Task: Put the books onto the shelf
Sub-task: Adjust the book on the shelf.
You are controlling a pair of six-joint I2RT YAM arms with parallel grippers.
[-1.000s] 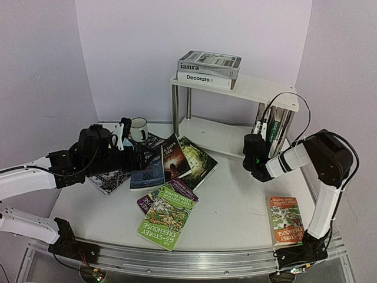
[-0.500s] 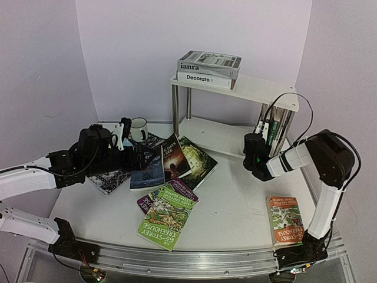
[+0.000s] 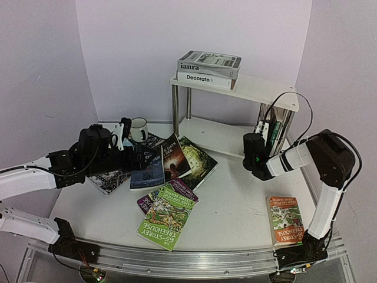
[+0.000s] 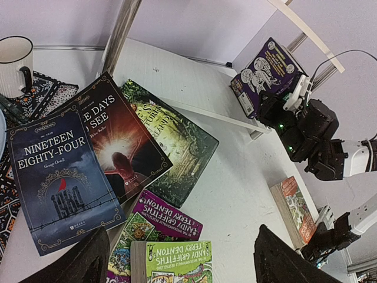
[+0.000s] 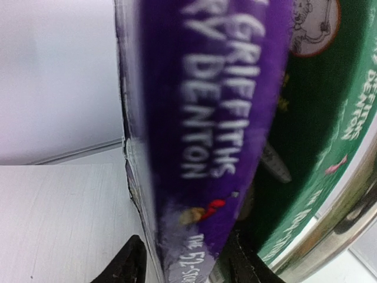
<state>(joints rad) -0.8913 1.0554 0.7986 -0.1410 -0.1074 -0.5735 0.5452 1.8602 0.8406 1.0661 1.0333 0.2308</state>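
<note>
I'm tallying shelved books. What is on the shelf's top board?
Two books lie stacked flat at the left end of the top board: a grey-white book marked "ianra" on the white Decorate book. The lower cover is hidden under the upper book.

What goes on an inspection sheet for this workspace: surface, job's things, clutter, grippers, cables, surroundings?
Surface: white table, partly bare.
Job's things: two-tier shelf, stacked books on top; purple Treehouse book upright on lower board beside a green book; Nineteen Eighty-Four, orange Treehouse book and others loose on the table.
Clutter: white mug on patterned placemat.
Grippers: left gripper open above loose books; right gripper straddles the purple Treehouse book, grip unclear.
Cables: black cable loops off the right arm.
Surroundings: plain lilac walls.
</note>
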